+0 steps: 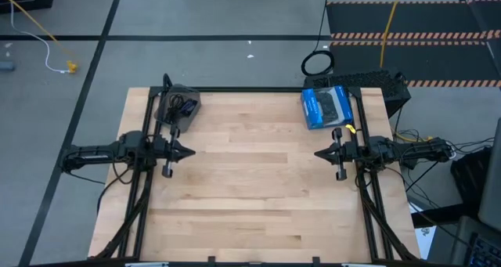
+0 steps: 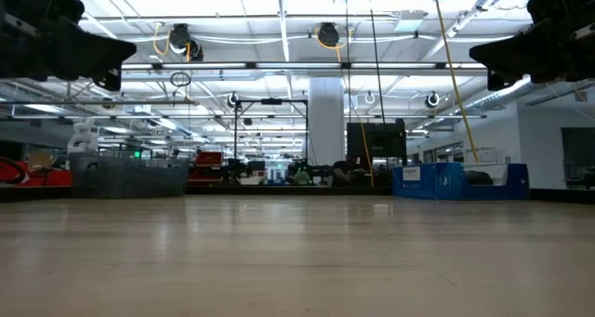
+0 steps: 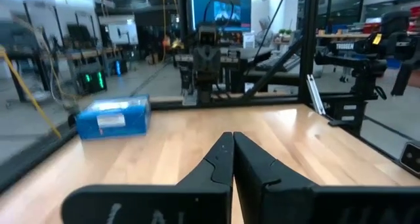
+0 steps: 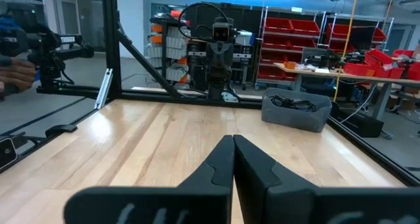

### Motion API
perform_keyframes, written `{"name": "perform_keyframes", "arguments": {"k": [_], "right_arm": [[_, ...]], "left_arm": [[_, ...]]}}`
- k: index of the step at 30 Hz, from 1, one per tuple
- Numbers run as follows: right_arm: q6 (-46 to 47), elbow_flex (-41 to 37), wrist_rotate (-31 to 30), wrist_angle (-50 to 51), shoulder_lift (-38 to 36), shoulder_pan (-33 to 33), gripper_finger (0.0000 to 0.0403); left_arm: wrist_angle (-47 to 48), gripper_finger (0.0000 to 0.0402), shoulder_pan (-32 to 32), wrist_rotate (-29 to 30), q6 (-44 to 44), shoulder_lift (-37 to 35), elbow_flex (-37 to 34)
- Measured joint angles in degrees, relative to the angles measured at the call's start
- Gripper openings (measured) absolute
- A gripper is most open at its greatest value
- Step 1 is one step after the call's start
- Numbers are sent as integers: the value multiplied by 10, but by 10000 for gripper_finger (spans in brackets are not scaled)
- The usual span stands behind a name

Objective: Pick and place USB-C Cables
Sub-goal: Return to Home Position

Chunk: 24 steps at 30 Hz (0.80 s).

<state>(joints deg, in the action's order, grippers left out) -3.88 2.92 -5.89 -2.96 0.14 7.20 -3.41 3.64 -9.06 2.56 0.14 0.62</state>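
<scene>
Both arms hang over the surface (image 1: 258, 189), facing each other across its middle.

Left gripper (image 1: 186, 151): fingers (image 3: 213, 168) pressed tip to tip along one seam, nothing between them.

Right gripper (image 1: 319, 153): the same. It is closed on itself and carries nothing, and the right wrist view confirms this.

Cables (image 1: 182, 106): in the bin (image 1: 196, 99) at the far corner of the surface on my left side, just beyond the left arm. From the right wrist view a dark loop of cable (image 4: 292, 103) lies at the top of the bin (image 4: 295, 120). From above I see a dark tangle with a hint of violet in it, but I cannot count the bundles at this range.

No cable lies on the bare wood. A blue box (image 1: 327, 108) with dark contents sits at the far right corner, well apart from the bin.

Handling note (my judgement):
- The cables look light, thin and limp.
- A coil pinched by a single strand would sag and unwind.
- The better hold is across the gathered middle of the bundle, with the fingers spanning all the loops.
- The jacket looks smooth, so a firm close is needed.
- The plug ends are stiff and should be kept out of the pinch.

Status: placing looks complete, and both arms appear to be at rest pose.
</scene>
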Motion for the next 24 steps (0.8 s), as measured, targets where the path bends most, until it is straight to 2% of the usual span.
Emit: {"name": "perform_keyframes", "arguments": {"k": [8,24], "right_arm": [[0,0,0,-2,0,0,0],[0,0,1,-4,0,0,0]], "left_arm": [[14,31,0,1,-11,7,0],[14,31,0,1,-13,7,0]]}}
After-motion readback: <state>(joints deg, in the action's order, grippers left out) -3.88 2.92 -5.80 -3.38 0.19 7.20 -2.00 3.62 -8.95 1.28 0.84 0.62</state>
